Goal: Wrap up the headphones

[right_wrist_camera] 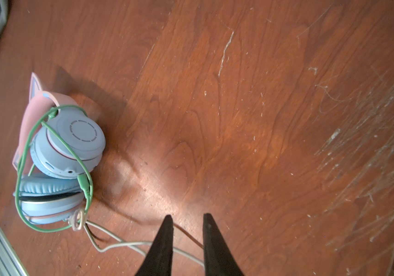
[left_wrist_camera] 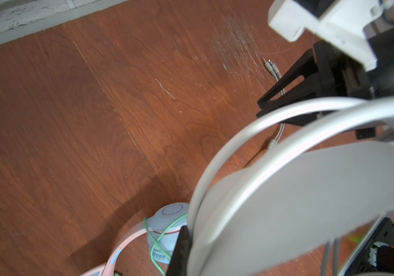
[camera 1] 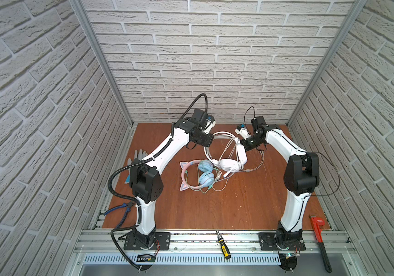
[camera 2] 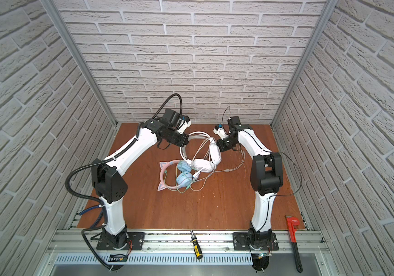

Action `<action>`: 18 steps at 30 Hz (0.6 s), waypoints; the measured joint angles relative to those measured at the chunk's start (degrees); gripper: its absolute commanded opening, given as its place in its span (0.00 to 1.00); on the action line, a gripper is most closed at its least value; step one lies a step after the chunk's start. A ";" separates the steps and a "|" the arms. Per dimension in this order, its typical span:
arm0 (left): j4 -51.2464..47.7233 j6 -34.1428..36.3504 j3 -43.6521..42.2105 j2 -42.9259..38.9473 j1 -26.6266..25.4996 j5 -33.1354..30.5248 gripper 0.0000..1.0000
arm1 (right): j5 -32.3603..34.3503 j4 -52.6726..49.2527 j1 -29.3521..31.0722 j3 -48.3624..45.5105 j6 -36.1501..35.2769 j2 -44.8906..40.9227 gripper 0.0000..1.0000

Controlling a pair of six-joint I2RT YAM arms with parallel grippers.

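Left gripper [camera 1: 209,140]: jaws together, clamped on the headband of the white headphones [camera 1: 229,165], toward the back of the desk [camera 1: 239,210]. Right gripper [right_wrist_camera: 188,216]: jaws apart, clear gap between the two black fingers, nothing pinched; tips pointed down at bare wood, white cable [right_wrist_camera: 119,245] crossing behind them. White headphones: band raised at the left jaws, curving forward and down to two cups near mid-desk, one cup close against the right arm's wrist, the other lower and just beside the pink headphones [camera 1: 205,178]; contact of the cups with the desk not clear. White cable: loose strands hanging across the band and cups, then trailing over the wood toward the right arm, ending in twin plugs [left_wrist_camera: 271,68] on a scratched patch. Pink headphones: flat on the desk just left of and in front of the white cups, cat ears on the pink band, light-blue cups folded together, green cable [right_wrist_camera: 24,155] looped loosely round cups and band, a small coil of the white cable touching that loop. Desk: reddish wood grain, scuffed on the right. Edges: grey glove [camera 1: 140,154] at the left, partly behind the left arm; blue-handled pliers [camera 1: 119,211] at the left front corner; black-and-yellow screwdriver [camera 1: 223,245] on the metal rail between the arm bases; red pipe wrench [camera 1: 320,236] at the right front.
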 measured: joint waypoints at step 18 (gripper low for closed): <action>3.93 -5.62 -2.29 -0.63 3.76 3.08 0.00 | -4.57 36.87 -0.28 -36.70 24.35 -20.92 0.53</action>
